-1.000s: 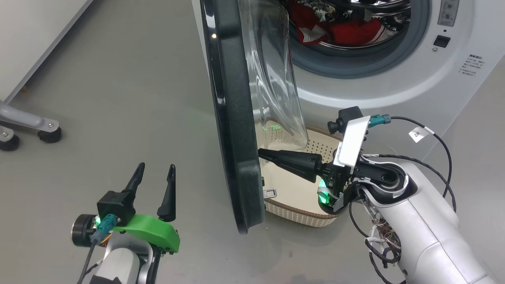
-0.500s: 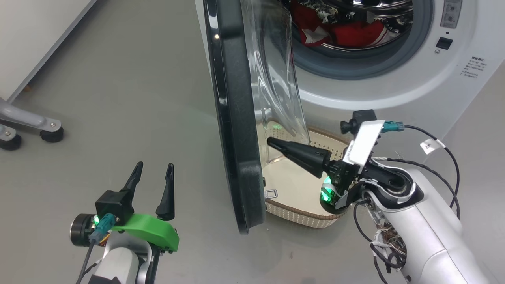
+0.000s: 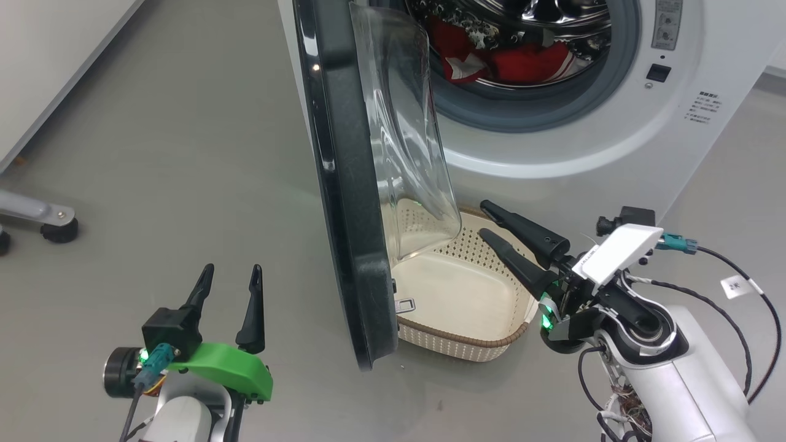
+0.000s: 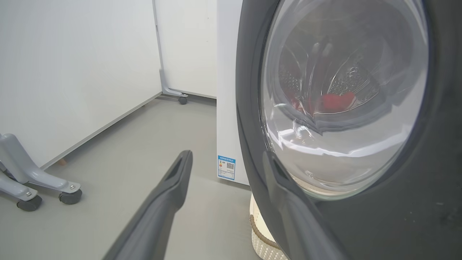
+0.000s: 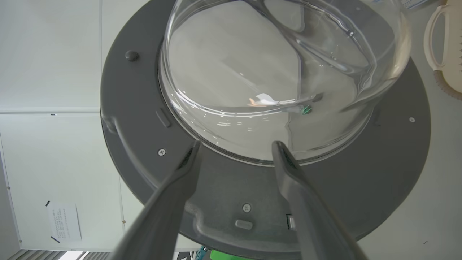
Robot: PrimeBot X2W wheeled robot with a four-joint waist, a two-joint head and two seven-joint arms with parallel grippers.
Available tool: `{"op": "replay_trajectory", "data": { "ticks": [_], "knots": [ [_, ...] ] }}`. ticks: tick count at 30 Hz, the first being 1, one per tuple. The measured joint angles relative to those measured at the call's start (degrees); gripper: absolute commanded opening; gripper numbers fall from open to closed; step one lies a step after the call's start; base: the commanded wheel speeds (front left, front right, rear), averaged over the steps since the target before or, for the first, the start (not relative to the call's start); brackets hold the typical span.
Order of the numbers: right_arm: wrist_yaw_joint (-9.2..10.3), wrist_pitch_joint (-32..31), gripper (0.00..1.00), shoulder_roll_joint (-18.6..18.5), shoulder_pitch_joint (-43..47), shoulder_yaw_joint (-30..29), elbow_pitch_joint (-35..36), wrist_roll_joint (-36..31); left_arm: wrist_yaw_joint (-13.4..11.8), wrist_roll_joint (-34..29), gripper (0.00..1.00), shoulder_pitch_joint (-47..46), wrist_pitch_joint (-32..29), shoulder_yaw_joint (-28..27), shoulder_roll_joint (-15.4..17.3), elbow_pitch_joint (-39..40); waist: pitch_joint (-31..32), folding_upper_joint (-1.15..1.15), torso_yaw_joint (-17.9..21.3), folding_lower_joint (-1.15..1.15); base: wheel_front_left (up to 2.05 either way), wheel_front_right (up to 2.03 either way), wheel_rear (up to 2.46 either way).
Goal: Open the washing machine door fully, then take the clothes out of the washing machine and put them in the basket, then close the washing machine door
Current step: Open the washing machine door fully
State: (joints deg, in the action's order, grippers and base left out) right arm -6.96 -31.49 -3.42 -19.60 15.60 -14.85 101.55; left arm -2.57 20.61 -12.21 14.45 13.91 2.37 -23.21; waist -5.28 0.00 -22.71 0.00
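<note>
Test lab dressed up as a laundry corner.
Washing machine (image 3: 571, 184) stands free on a bare grey floor (image 3: 184, 123), with a basket (image 3: 466, 341) on the floor in front of it. Plain white wall panels (image 4: 72, 72) all round. Grey frame legs on castors (image 4: 25, 173) sit by the wall, and a printed paper sheet (image 5: 65, 221) is taped to one panel.

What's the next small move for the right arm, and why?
Probably draw the right gripper further back from the door: the washing machine door stands wide open, and the gripper is open, empty, over the basket.
</note>
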Motion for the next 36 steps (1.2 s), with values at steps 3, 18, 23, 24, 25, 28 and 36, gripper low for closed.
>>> {"op": "replay_trajectory", "data": {
  "ticks": [3, 18, 23, 24, 25, 28, 36],
  "knots": [
    [0.0, 3.7, 1.0, -0.4, 1.5, -0.8, 0.9, -4.5, 0.0, 0.0, 1.0, 0.4, 0.0, 0.1, 0.0, -0.1, 0.5, 0.0, 0.6, 0.0, 0.0, 0.0, 0.0],
    [0.0, 30.8, 1.0, -8.8, 4.6, 2.6, 6.4, -40.0, 0.0, 0.0, 1.0, 0.8, 0.0, 0.9, 0.0, -0.4, 2.3, 0.0, 1.5, 0.0, 0.0, 0.0, 0.0],
    [-0.01, 40.2, 1.0, -12.9, 4.5, 5.5, 5.7, -53.6, 0.0, 0.0, 1.0, 0.8, 0.0, 0.9, 0.0, -0.4, 2.4, 0.0, 1.5, 0.0, 0.0, 0.0, 0.0],
    [-0.02, 41.8, 1.0, -13.0, 4.5, 5.7, 4.9, -55.7, 0.0, 0.0, 1.0, 0.8, 0.0, 0.9, 0.1, -0.4, 2.5, 0.0, 1.5, 0.0, 0.0, 0.0, 0.0],
    [-0.02, 43.2, 1.0, -13.1, 4.5, 5.9, 4.0, -57.2, 0.0, 0.0, 1.0, 0.8, 0.0, 0.9, 0.1, -0.4, 2.5, 0.0, 1.4, 0.0, 0.0, 0.0, 0.0],
    [1.08, 47.0, 1.0, -13.3, 4.6, 6.7, 1.4, -62.5, 0.0, 0.0, 1.0, 0.8, 0.0, 0.9, 0.1, -0.4, 2.6, 0.0, 1.4, 0.0, 0.0, 0.0, 0.0],
    [5.64, 46.7, 1.0, -11.9, 5.7, 8.6, -2.3, -69.4, 0.0, 0.0, 1.0, 0.9, 0.0, 0.8, 0.1, -0.4, 2.9, 0.0, 1.1, 0.0, 0.0, 0.0, 0.0]
  ]
}}
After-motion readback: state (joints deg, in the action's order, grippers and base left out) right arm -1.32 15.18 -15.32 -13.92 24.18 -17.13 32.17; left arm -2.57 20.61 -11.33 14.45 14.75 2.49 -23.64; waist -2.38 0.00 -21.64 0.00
